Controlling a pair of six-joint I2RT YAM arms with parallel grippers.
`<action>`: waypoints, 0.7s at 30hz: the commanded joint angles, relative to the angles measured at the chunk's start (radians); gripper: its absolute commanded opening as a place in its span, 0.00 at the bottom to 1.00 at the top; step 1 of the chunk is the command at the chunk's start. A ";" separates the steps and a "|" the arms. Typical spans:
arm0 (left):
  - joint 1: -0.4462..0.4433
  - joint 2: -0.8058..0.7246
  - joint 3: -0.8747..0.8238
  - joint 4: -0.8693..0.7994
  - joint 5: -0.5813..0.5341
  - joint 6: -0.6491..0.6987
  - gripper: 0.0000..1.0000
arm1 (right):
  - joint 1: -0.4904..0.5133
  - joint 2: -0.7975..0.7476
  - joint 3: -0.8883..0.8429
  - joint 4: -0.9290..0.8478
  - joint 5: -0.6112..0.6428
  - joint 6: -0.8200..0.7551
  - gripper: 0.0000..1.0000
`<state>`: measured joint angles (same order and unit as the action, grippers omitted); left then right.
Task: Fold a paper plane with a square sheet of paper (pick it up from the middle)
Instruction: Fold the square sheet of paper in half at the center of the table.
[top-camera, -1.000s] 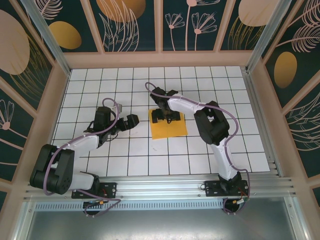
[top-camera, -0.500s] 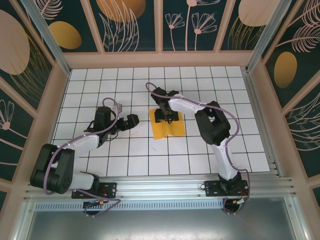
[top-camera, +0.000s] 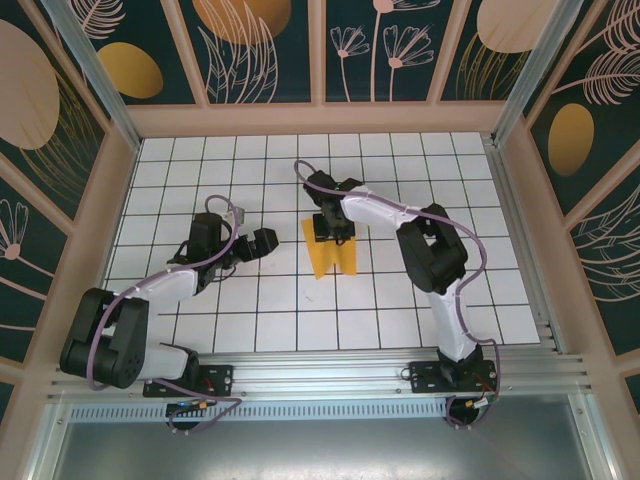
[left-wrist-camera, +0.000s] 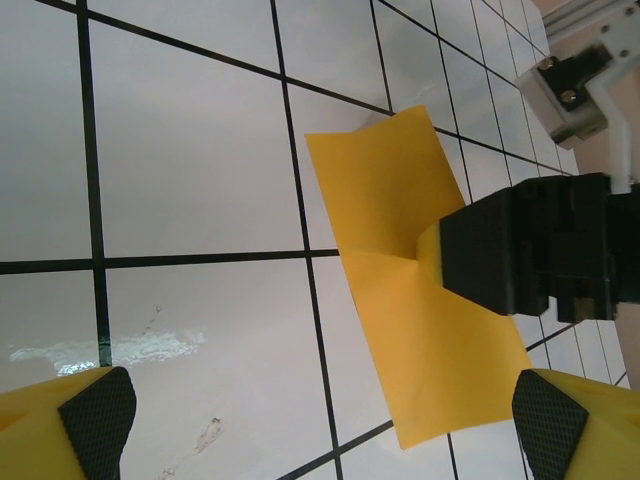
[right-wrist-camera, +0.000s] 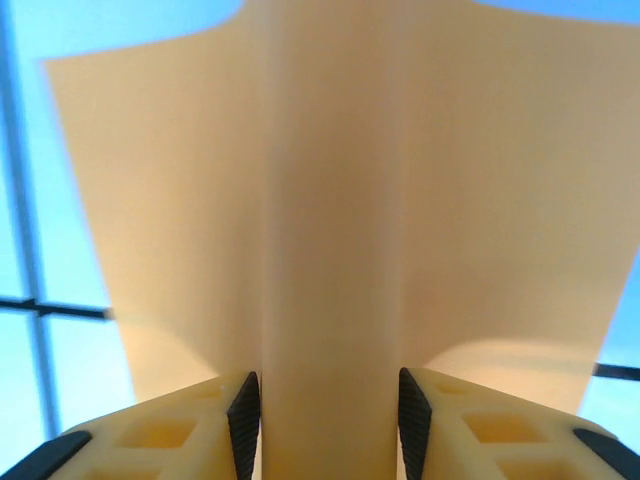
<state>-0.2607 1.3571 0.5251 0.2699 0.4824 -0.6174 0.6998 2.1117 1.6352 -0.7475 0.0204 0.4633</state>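
Top view:
- The square sheet of paper (top-camera: 331, 256), orange-yellow, sits near the middle of the white tiled surface (top-camera: 420, 160).
- It is just in front of the right arm's wrist.
- It reads narrower than a flat square. Its sides are drawn in toward a central ridge, and its near edge is notched between two flaps.
- The right hand (top-camera: 333, 232) is down over the far half of the sheet and closed narrow on the paper's middle.
- The left hand (top-camera: 262, 243) is raised to the left of the sheet, near it but apart from it. Its opening faces the paper.

Left wrist view:
- The paper (left-wrist-camera: 390, 200) runs diagonally across the grid lines.
- A pucker shows where the black body of the right hand (left-wrist-camera: 530, 258) meets it.
- The creases fan out from that point.
- I cannot tell whether the sheet's outer edges rest on the tiles or hover just off them.
- The left hand's two dark textured pads (left-wrist-camera: 97, 410) stand at opposite bottom corners of the frame. They are spread wide with bare tile between them.

Right wrist view:
- The paper (right-wrist-camera: 330, 180) rises as a tall fold squeezed between the two yellow fingers (right-wrist-camera: 243, 412).
- The pads press both flanks of the ridge.
- The sheet flares out to either side beyond the ridge.
- Tile and two crossing dark grid lines show at the left margin.
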 joint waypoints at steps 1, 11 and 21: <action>-0.004 -0.037 0.024 -0.016 -0.029 0.006 0.98 | -0.014 -0.124 -0.059 0.098 -0.120 0.033 0.44; -0.005 -0.106 0.019 -0.019 -0.094 0.005 0.99 | -0.051 -0.262 -0.261 0.390 -0.347 0.127 0.44; -0.004 -0.168 -0.019 0.024 0.024 -0.016 0.98 | -0.112 -0.293 -0.463 0.493 -0.346 0.151 0.51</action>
<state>-0.2611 1.2114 0.5236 0.2653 0.4446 -0.6216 0.5995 1.8645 1.1976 -0.3119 -0.3092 0.6071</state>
